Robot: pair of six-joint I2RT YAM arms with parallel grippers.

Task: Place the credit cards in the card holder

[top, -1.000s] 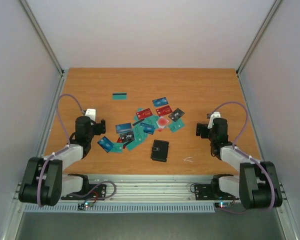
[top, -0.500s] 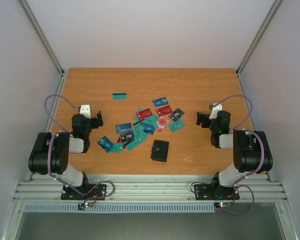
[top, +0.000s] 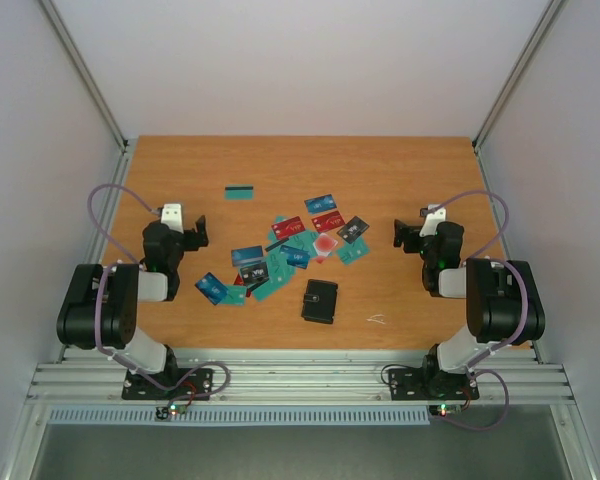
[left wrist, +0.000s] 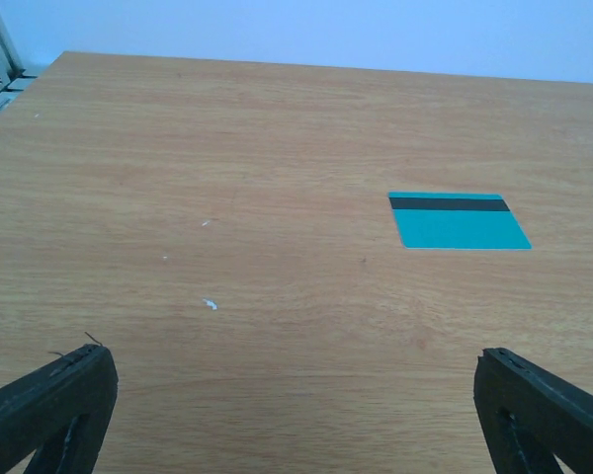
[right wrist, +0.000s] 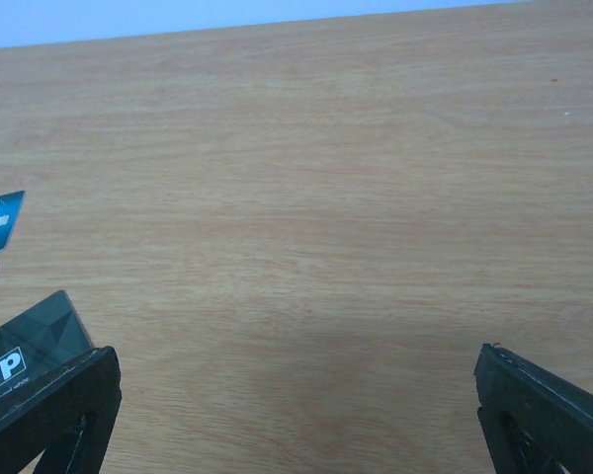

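A wood-grain table (top: 420,170) carried a loose scatter of credit cards (top: 285,255) at the centre of the overhead frame, in teal, blue, red and dark grey, several of them overlapping. One teal card (top: 240,192), its dark stripe facing up, lay well apart toward the upper left. The black card holder (top: 320,300) lay flat just below the scatter. A small pale scrap (top: 377,319) rested on bare wood to the holder's lower right, and tiny white specks (left wrist: 210,304) dotted the surface near the lone card.
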